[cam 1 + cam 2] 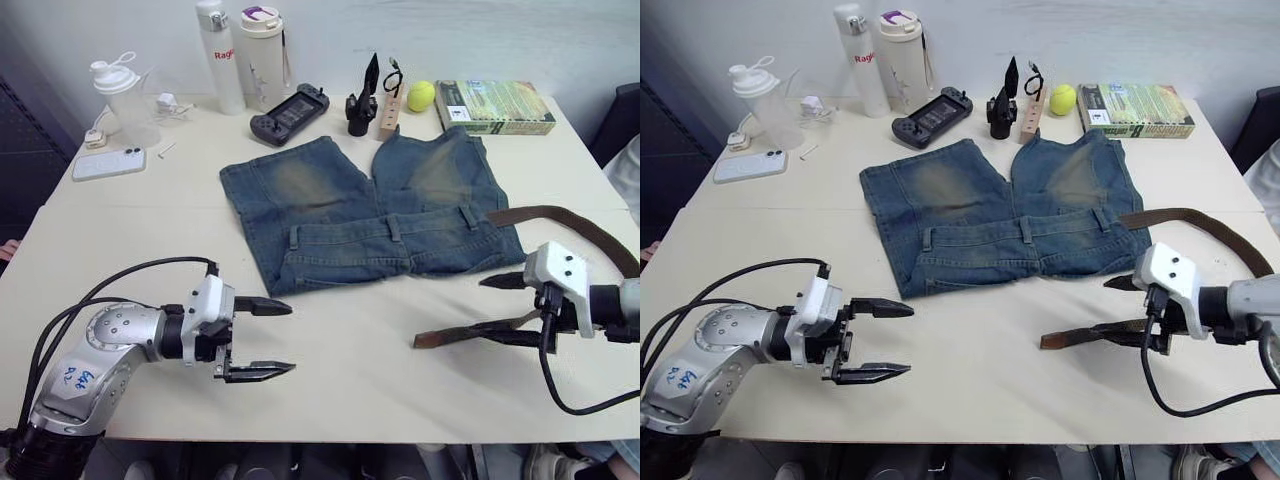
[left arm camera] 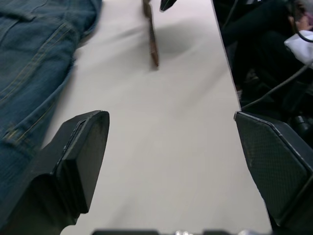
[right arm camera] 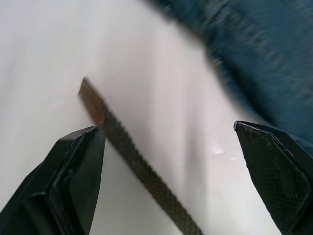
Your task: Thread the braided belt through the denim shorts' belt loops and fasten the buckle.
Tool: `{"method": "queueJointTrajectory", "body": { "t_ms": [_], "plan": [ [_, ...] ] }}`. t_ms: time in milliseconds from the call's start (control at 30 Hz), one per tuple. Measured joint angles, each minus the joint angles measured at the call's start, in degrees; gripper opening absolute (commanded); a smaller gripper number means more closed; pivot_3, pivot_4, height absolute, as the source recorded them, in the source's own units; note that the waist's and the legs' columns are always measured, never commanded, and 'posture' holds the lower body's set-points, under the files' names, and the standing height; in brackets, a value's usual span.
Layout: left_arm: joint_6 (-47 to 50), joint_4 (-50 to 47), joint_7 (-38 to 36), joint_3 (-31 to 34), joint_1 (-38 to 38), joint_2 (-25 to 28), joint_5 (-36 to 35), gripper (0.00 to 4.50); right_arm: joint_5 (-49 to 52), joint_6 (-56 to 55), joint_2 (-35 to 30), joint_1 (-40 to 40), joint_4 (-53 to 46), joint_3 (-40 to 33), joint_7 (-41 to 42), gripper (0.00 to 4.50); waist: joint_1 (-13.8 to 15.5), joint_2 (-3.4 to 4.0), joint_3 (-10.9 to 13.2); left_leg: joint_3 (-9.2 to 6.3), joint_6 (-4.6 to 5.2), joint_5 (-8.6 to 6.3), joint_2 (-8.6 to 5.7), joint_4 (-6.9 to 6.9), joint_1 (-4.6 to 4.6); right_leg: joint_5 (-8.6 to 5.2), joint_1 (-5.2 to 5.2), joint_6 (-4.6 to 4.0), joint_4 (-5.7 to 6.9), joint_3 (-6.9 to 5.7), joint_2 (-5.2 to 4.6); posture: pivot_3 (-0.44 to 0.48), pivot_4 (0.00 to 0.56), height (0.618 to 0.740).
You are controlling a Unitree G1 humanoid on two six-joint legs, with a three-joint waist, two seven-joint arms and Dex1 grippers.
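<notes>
Belt (image 1: pixel 580 228): dark-brown braided strap on the table's right side. It curves from just beside the waistband's right end out toward the table's right edge, passes behind the right gripper, and ends in a smooth brown tip (image 1: pixel 432 339) lying flat on bare tabletop in front of the shorts. Buckle not made out.

Shorts (image 1: pixel 370 210): faded blue denim, spread flat at the table's centre, waistband nearest the robot, legs pointing away, tan-worn patch on each leg. Belt loops (image 1: pixel 395 227) stand upright across the waistband; no belt is seen through them.

Right gripper (image 1: pixel 510 308): above the tip end of the belt, fingers spread wide, one finger near the shorts' corner, the other alongside the strap. In the right wrist view the strap runs close by one finger (image 3: pixel 68 176); whether they touch cannot be told.

Left gripper (image 1: pixel 262 338): low over bare table in front of the shorts' left corner, fingers spread, holding nothing.

Table (image 1: pixel 330 350): pale surface.

Far edge, left to right: shaker bottle (image 1: pixel 125 100), phone (image 1: pixel 108 163), two flasks (image 1: pixel 240 55), game controller (image 1: pixel 290 113), yellow ball (image 1: pixel 421 95), book (image 1: pixel 495 106).
</notes>
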Motion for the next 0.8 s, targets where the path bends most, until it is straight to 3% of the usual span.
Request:
{"method": "queueJointTrajectory", "body": {
  "t_ms": [300,400,633,800],
  "plan": [
    [-0.5,0.5,0.2,0.1,-0.1,-0.3,0.1,4.45,-13.0,-9.1,-1.2,-2.6,8.5,10.5,3.2,4.50,-0.1,0.00,0.0,0.08,0.02,-0.03,0.00,0.11,0.01,0.00,0.01,0.00,0.04,0.03,-0.04,0.000,0.150,0.724],
    [-1.3,0.5,0.2,0.4,1.1,-0.3,0.1,4.50,-15.2,-10.6,-1.1,-3.2,10.2,11.3,2.9,3.35,-0.1,0.00,0.0,0.10,0.01,-0.03,0.02,0.11,0.03,0.00,0.01,0.00,0.05,0.03,-0.04,0.000,0.150,0.724],
    [-3.3,1.2,-0.1,0.9,2.9,-0.3,0.1,4.50,-16.8,-12.7,-0.7,-3.4,10.9,11.6,2.9,0.02,0.0,0.00,0.0,0.09,-0.01,-0.06,0.04,0.16,0.03,0.00,0.04,0.00,0.04,0.02,-0.04,0.000,0.150,0.724],
    [-3.8,1.7,-0.4,0.8,2.5,-0.3,0.1,4.50,-16.5,-13.2,0.8,-3.2,10.8,10.7,3.1,0.02,-0.1,0.00,0.0,0.08,-0.05,-0.10,0.09,0.19,0.04,0.00,0.05,0.00,0.04,0.03,0.00,0.000,0.150,0.724]
  ]
}}
